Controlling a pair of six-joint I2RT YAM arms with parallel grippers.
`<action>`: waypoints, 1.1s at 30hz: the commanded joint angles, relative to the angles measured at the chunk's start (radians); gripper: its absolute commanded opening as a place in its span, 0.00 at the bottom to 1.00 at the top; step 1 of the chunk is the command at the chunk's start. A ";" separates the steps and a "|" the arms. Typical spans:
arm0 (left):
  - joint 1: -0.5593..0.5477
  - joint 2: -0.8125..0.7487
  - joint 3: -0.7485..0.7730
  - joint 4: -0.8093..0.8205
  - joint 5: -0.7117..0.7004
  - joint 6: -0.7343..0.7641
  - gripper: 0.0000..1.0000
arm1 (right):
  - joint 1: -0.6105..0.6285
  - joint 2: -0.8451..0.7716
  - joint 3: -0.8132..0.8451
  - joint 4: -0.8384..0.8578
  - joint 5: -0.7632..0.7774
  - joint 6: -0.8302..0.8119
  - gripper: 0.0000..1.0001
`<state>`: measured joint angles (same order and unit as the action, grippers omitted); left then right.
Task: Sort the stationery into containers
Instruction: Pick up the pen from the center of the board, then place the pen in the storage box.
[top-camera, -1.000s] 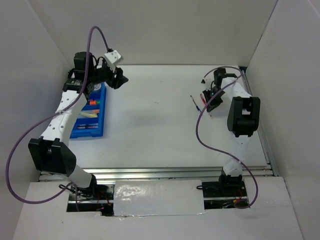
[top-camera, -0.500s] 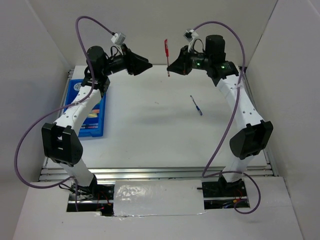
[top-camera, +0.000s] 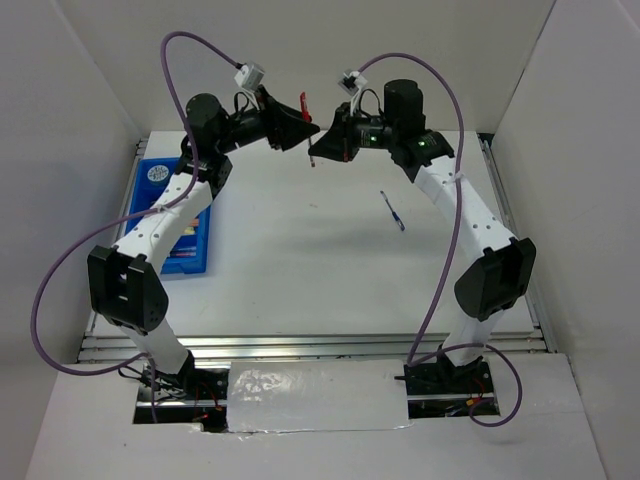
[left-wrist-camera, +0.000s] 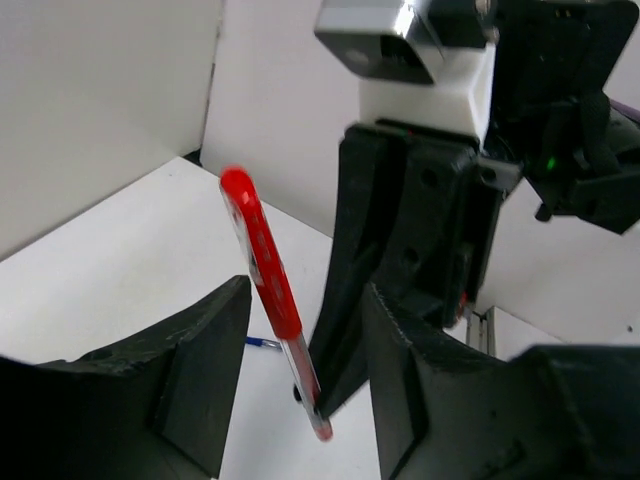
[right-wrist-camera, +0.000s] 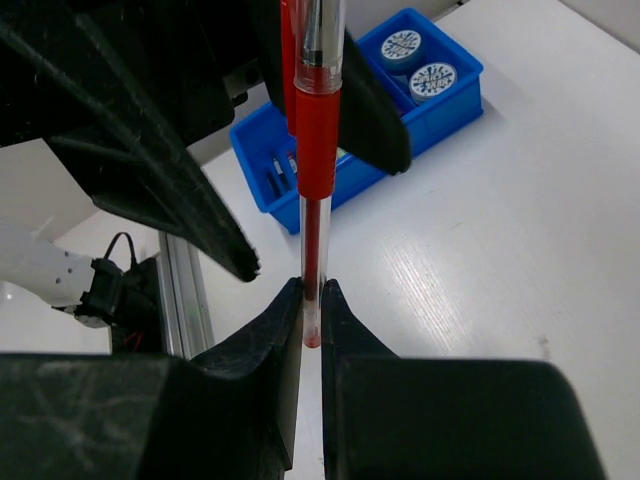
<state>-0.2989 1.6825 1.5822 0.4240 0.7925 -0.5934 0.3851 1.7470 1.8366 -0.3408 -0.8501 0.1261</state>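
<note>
my right fingers (right-wrist-camera: 272, 345), clamped on the red pen (right-wrist-camera: 318, 150), have raised it between my half-open, empty left fingers (left-wrist-camera: 205, 365): handover toward the tray (right-wrist-camera: 445, 112) pending.

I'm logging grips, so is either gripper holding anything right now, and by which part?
The right gripper is shut on the red pen, pinching the clear end of its barrel. The left gripper is open around it, holding nothing.

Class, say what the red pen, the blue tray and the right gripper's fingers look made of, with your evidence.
The pen looks plastic: a glossy red part over a see-through barrel. The tray seems moulded plastic: even bright blue, with smooth, slightly shiny walls. The fingers are probably hard plastic: matte black, with faintly grained faces.
</note>
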 joint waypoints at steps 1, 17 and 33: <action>-0.003 -0.012 0.065 0.008 -0.081 0.037 0.59 | 0.014 -0.057 -0.007 0.063 -0.006 -0.016 0.00; 0.021 -0.027 0.013 0.087 -0.033 -0.065 0.20 | 0.023 -0.031 0.032 0.054 0.013 -0.010 0.00; 0.110 -0.079 -0.064 0.101 0.037 -0.069 0.00 | -0.005 0.016 0.081 0.010 0.003 0.013 0.06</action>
<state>-0.2295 1.6382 1.5227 0.4629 0.8013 -0.6773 0.4007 1.7752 1.8664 -0.3515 -0.8516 0.1223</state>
